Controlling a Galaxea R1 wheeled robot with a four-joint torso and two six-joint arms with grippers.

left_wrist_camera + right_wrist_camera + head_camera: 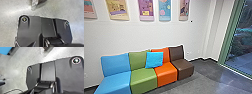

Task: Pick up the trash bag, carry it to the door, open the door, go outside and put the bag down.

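Green-framed glass (pixel 240 47) stands at the right of the head view, with plants and paving behind it; whether this part is the door I cannot tell. In the left wrist view a crinkled, shiny, see-through piece (pixel 34 4) lies against something brown (pixel 41 1), over the grey floor. A similar brown thing (pixel 46 48) with crinkled clear material (pixel 43 52) around it appears in the right wrist view. These may be parts of the trash bag, but too little is visible to be sure. How my grippers stand to them I cannot tell.
A row of blue, green, orange (pixel 166 72) and brown seats, with a blue cushion (pixel 154 60) on it, stands along the white wall (pixel 134 37) under several posters. Grey floor (pixel 204 82) runs between the seats and the glass. A blue seat (pixel 5 50) shows in the right wrist view.
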